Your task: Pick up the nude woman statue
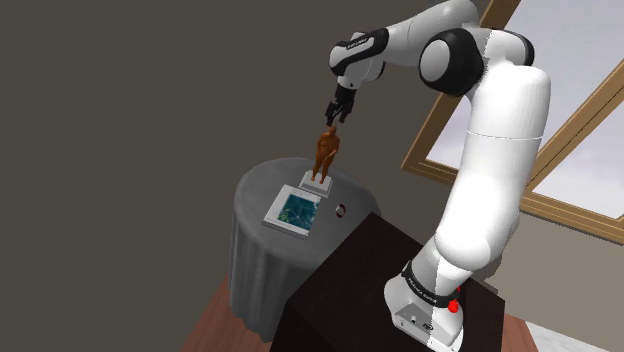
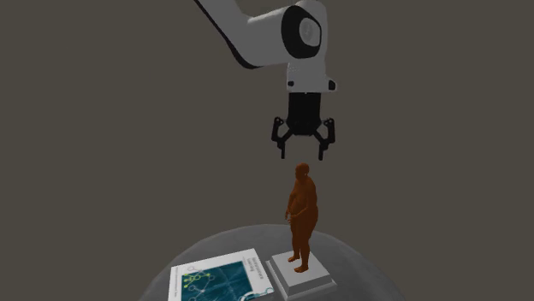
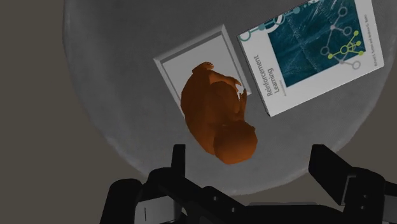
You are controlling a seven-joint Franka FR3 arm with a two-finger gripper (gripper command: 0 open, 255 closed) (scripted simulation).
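With its fingers spread open, the gripper (image 2: 302, 156) is hovering just above the head of the brown statue (image 2: 301, 214), which is standing upright beside a book (image 2: 218, 280) on the round table (image 2: 359, 286), where an off-centre descent risks toppling the tall, narrow figure.

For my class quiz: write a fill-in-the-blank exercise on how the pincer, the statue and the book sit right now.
1. The pincer hangs ____ the brown statue, not touching it.
2. The pincer is ____, holding nothing.
3. The statue stands ____ on its pale base.
4. The book lies ____ on the round table.
Missing words: above; open; upright; flat.
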